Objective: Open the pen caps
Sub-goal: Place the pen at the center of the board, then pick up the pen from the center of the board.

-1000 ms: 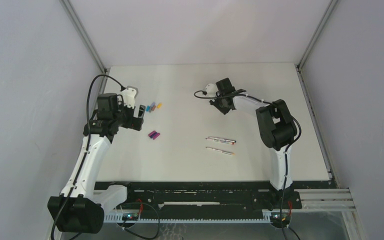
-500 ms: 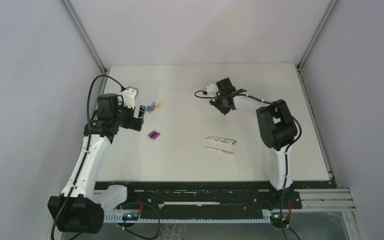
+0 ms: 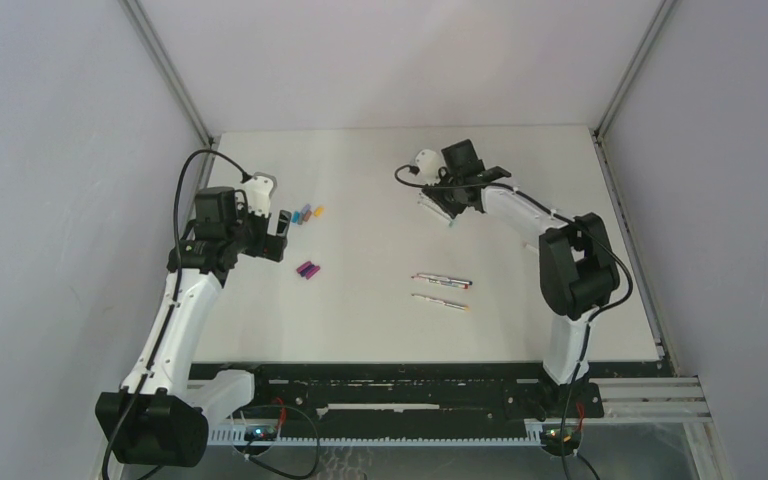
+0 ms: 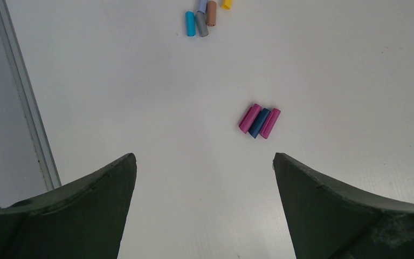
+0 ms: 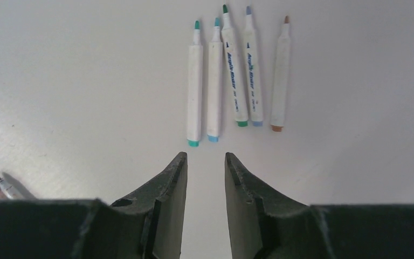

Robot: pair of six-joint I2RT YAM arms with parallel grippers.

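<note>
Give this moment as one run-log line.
left tool open | right tool slightly open, empty | five pens uncapped | caps loose on table

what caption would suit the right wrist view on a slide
Right gripper, narrowly open and empty, faces five uncapped white pens lying side by side on the table.

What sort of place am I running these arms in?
Most likely a lab robot test cell, not a home or shop: a bare white table boxed in by plain grey walls on metal posts, with a mounting rail and loose wiring at the near edge.
</note>
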